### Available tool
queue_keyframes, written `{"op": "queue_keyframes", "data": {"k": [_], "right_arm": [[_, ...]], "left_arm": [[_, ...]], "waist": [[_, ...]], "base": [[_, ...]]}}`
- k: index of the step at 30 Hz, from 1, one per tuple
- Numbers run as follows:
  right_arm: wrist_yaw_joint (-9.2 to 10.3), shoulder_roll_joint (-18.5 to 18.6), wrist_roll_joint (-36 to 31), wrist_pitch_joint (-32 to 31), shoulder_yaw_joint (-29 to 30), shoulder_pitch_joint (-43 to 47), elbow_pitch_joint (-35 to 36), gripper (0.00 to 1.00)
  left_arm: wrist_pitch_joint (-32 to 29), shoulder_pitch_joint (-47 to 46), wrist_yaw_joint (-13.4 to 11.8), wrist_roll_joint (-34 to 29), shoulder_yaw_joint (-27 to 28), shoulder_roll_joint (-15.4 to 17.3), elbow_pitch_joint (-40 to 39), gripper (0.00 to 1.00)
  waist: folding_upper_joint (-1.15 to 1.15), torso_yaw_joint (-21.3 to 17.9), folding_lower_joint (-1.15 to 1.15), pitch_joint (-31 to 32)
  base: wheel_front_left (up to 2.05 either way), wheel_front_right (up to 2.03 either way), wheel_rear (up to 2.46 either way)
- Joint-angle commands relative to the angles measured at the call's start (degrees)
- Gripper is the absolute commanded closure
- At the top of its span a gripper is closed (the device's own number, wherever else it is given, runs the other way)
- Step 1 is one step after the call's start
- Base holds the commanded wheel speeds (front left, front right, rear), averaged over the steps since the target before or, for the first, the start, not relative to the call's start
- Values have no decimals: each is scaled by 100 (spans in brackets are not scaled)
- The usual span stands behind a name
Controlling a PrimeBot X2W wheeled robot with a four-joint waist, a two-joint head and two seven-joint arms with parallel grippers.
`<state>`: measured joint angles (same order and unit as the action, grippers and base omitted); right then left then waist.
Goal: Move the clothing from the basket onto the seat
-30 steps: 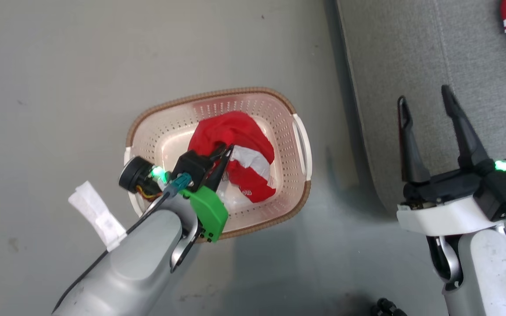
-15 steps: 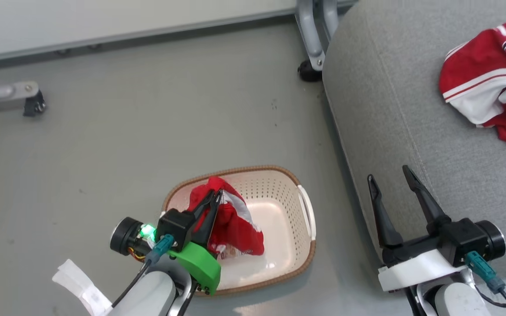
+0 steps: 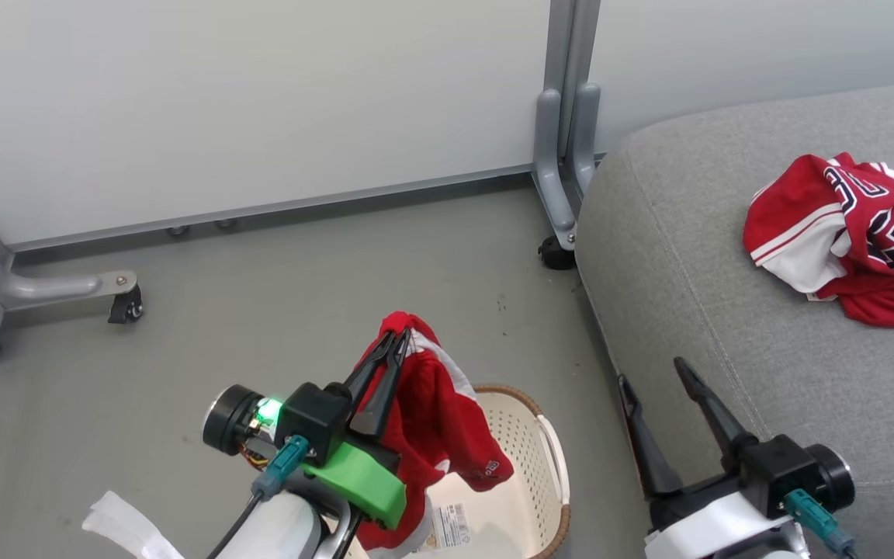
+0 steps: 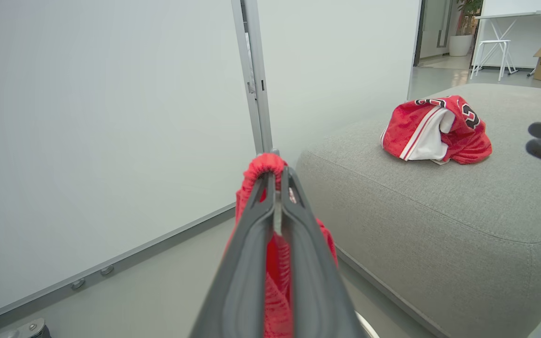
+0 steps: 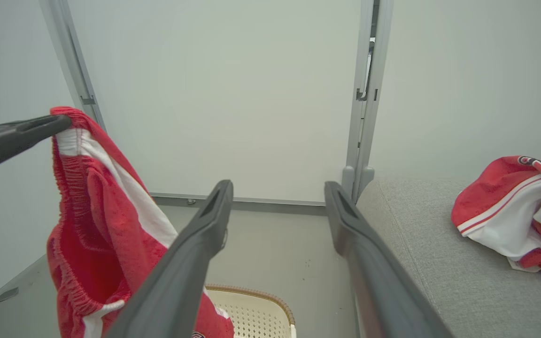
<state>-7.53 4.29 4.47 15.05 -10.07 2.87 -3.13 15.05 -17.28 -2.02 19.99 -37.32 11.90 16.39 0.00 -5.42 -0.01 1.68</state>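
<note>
REMOTE RIG, LAUNDRY RUN: My left gripper (image 3: pixel 394 335), jaws pressed tight on the elastic waistband, holds the red shorts (image 3: pixel 431 419) aloft above the cream basket (image 3: pixel 552 466). In the head view the basket sits on the floor at about 5 o'clock from the fingertips. The shorts hang from that pinch in one long fold, their long axis running straight down toward 6 o'clock. I cannot tell from here whether the lowest hem is free of the basket's rim.

The grey seat (image 3: pixel 711 310) lies at 3 o'clock from my left gripper, its rounded edge near the basket. The red-and-white jersey (image 3: pixel 850 241) already lies on it, far over at 2 o'clock. My right gripper (image 3: pixel 650 371), fingers spread wide and empty, sits over the seat's near edge, between the held shorts and the open fabric beyond.

The right arm is the nearer one to the seat, but the load is in my left. I judge the coming move to be a sweep of the left arm toward 3 o'clock. It should bring the dangling cloth to the right gripper, for its fingers to close on. Beside the seat, once the right gripper has the shorts, looks the likely place for the left to let go.
</note>
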Motion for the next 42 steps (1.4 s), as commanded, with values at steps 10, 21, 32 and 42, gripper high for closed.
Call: {"op": "queue_keyframes", "data": {"k": [10,21,32,42], "right_arm": [[8,126,480,20,-1106,-310,-536,0],[8,222,564,19,-1345,-253,-1244,0],[8,332,644,20,-1593,-350,-1392,100],[8,417,738,20,-1694,-408,-1291,100]], "left_arm": [[-5,-269,96,-266,-309,-316,-613,100],[-131,-462,226,-136,-753,-726,-1003,100],[-362,-592,124,-371,-952,-566,-1201,100],[-435,-607,17,-413,-942,-441,-1137,100]], "waist": [[0,70,1,261],[0,87,1,247],[0,0,1,97],[0,-16,1,15]], "base": [[0,0,0],[0,0,0],[0,0,0],[0,0,0]]}}
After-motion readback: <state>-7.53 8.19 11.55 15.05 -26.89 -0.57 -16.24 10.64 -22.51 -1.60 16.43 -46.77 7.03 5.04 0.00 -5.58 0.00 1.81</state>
